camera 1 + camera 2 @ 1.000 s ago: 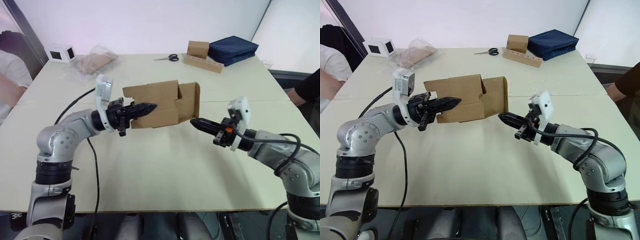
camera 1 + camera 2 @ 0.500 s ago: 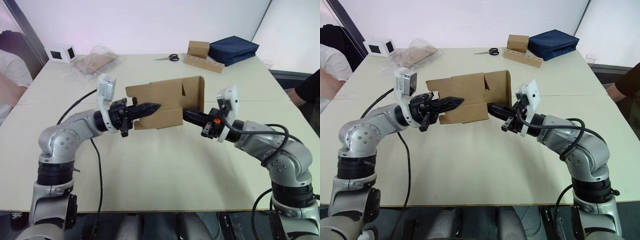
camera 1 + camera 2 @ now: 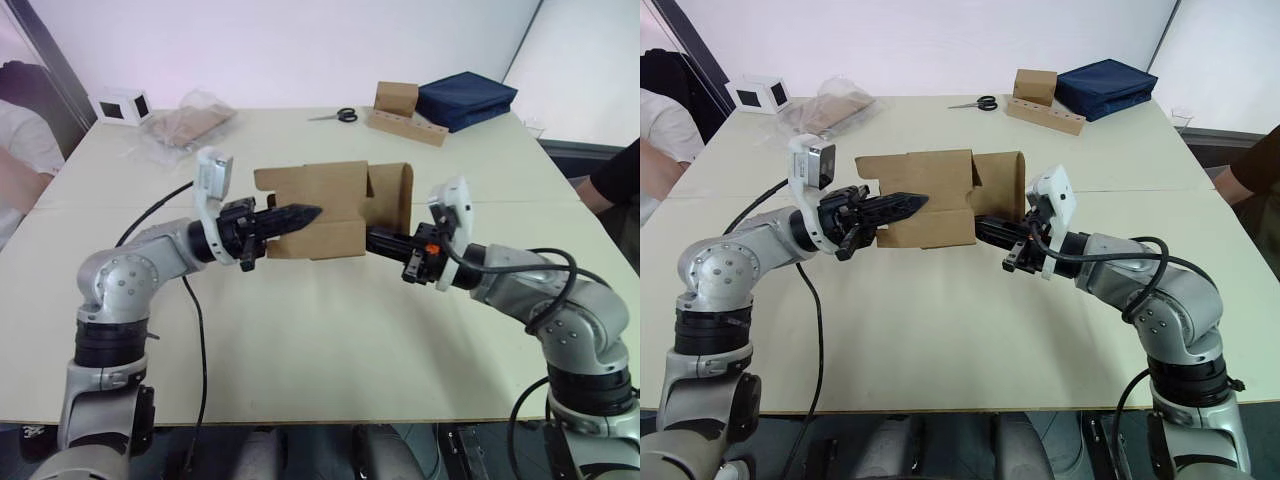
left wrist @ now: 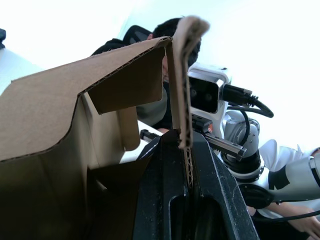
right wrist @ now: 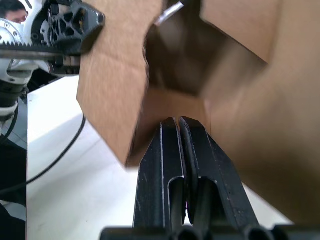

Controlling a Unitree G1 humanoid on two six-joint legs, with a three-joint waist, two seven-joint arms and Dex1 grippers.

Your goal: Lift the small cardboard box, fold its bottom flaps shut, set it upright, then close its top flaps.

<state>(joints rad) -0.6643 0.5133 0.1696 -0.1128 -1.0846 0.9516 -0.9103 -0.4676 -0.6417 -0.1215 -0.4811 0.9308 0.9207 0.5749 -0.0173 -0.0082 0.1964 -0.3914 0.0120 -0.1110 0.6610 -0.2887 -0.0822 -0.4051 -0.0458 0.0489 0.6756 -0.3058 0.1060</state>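
Left fingers pinch the small cardboard box wall; closed right fingers press its flap.

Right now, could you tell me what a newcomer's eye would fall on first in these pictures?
First, the small cardboard box, held above the middle of the table with its flaps hanging open. The left gripper has its jaws shut on one wall of the box, while the right gripper, jaws closed, points at the box's open end. At the table's far edge sit scissors and a navy bag.
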